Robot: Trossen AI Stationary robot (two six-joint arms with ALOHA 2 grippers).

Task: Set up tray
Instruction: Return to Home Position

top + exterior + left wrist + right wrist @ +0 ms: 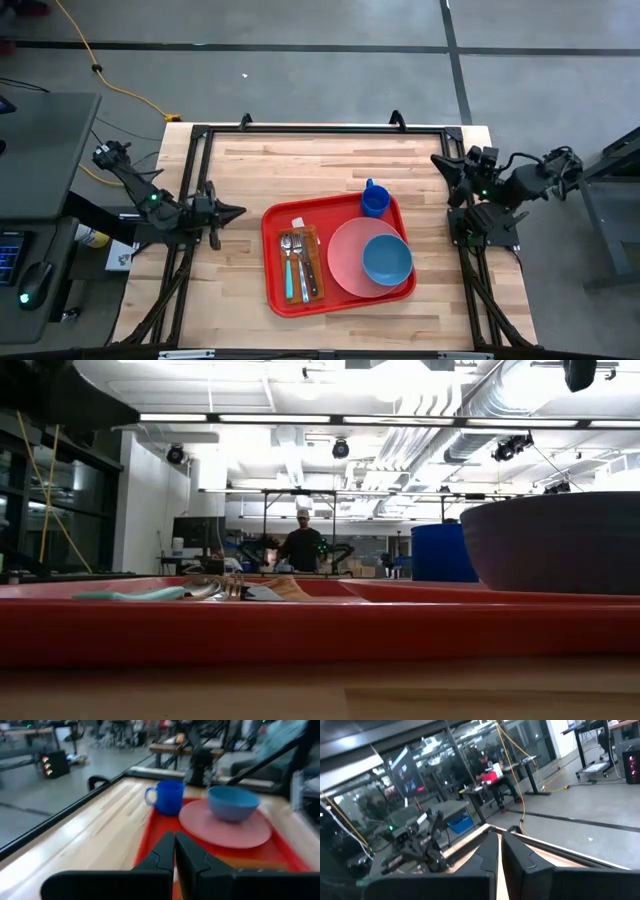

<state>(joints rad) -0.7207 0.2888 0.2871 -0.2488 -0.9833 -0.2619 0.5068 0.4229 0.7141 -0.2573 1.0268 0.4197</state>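
The red tray (272, 260) sat on the table (240, 165) between the arms, holding a plate (345, 272), bowl (386, 259) and cup (375, 201). The left gripper (238, 211) and right gripper (438, 160) were at the sides, fingers together, empty.

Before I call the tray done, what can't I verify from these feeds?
- Cutlery on the napkin: clear only in the high view. The tray rim hides most of it in the low view, and the left gripper blocks it in the left wrist view.
- Inside of the mug: too small from above; other views show only its side.
- Plate: behind the tray rim in the low view.
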